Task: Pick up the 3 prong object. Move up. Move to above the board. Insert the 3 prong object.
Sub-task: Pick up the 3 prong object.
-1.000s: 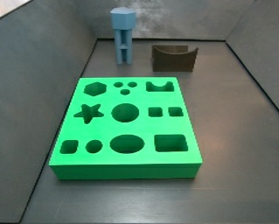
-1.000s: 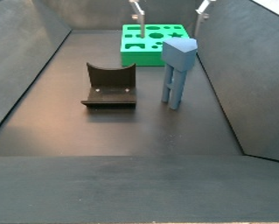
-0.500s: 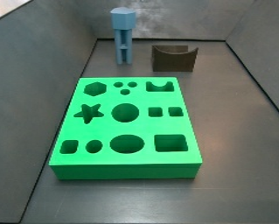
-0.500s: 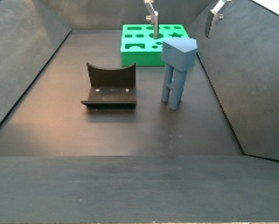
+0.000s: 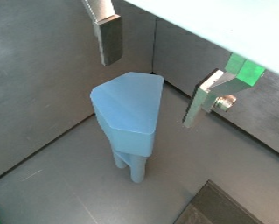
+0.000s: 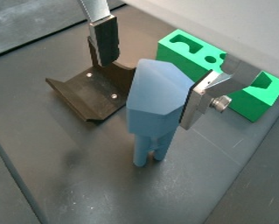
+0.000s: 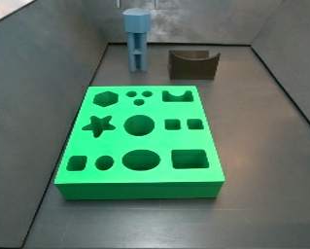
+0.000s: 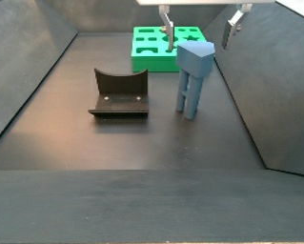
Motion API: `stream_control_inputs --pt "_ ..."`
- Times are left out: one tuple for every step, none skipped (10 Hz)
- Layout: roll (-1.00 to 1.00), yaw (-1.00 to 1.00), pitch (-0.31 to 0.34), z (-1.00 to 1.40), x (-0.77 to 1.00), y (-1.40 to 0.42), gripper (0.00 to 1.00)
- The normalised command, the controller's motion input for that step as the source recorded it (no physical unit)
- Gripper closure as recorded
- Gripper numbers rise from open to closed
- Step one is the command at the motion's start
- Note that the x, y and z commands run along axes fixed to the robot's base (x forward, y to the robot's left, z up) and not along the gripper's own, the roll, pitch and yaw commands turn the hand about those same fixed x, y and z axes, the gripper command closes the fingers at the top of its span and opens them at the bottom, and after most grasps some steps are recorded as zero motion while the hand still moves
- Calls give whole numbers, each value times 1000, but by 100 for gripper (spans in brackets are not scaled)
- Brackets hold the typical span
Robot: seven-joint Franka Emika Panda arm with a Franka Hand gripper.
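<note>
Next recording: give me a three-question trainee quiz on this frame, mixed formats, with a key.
1. True or false: the hand is shut on the 3 prong object.
2. Which piece lies beside the 3 prong object: a) the board, b) the dark brown U-notched block?
3. Fill in: the 3 prong object stands ___ on the floor.

Key: 1 false, the fingers straddle its head, open. 2 b. 3 upright.

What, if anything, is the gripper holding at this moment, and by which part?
Nothing: the open gripper hangs over the 3 prong object, fingers either side of its head, not touching.
</note>
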Motion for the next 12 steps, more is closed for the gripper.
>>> stream_control_inputs --pt "-41 26 -71 -200 -3 -37 0" --pt "-103 3 -107 -254 0 -100 0" --pt "-111 11 -119 -263 0 -111 0" --pt "-80 34 -110 -254 0 -89 0" --pt "-49 69 -91 -243 0 -109 0" --pt "-90 31 -130 -311 0 -134 0" --pt "-97 6 -147 -326 -23 -163 0" --pt "-97 0 -140 -274 -106 -83 0" --pt "-29 0 0 0 0 0 0" --pt "-9 -3 -16 -134 0 -97 0" --pt "-9 -40 -36 -266 0 -100 0" --pt "0 0 0 0 0 0 0"
